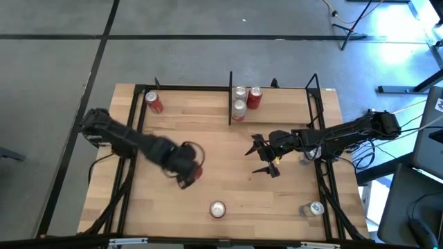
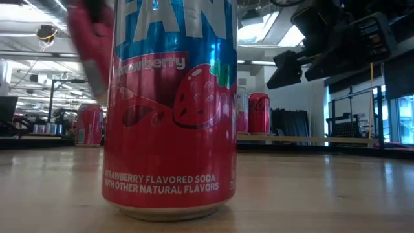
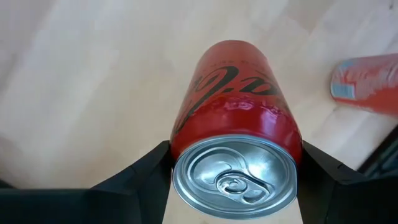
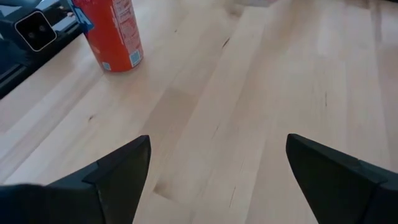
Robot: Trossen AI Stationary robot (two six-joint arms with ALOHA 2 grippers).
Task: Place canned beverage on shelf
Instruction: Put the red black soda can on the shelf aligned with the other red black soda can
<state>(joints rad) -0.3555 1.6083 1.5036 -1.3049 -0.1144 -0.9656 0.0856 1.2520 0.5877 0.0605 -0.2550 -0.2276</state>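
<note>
Now the left gripper [image 3: 233, 177] clamps a red cola can [image 3: 235, 106] mid-table, while the right gripper [image 1: 266, 159] hovers wide open nearby.

Shelf [image 1: 194, 97] left bay holds one can; three cans [image 1: 243, 99] crowd divider [image 1: 230, 100].
</note>
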